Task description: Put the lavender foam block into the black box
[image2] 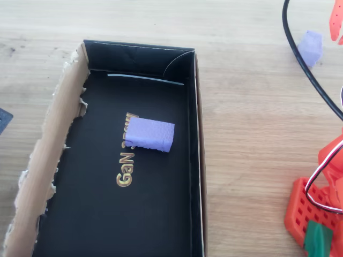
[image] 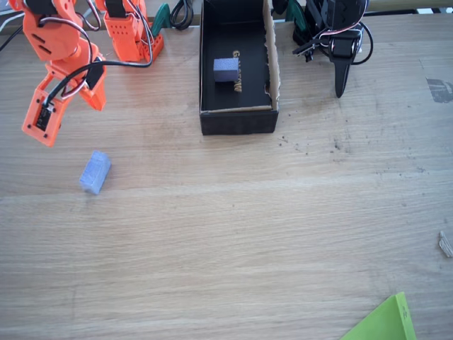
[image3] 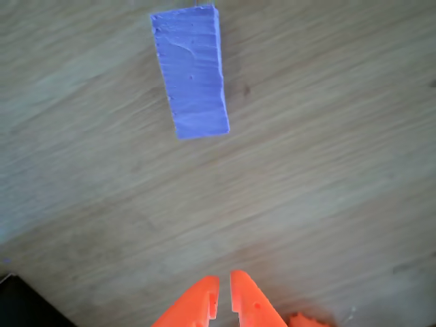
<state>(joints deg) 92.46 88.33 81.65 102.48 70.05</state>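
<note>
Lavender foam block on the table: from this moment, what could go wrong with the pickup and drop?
1. The pincer looks nearly shut and short of the lavender foam block; descending like this could shove it across the table.
2. A squarer block already lies in the black box, so the drop could land on it.
3. The box's torn cardboard wall might snag.

Orange arm is reaching down with its gripper closed

The arm (image: 67, 49) is bending forward from its base at the top left of the fixed view, the gripper (image: 44, 131) hanging tilted above the table; in the wrist view its fingertips (image3: 208, 293) are almost meeting, gripping nothing
</note>
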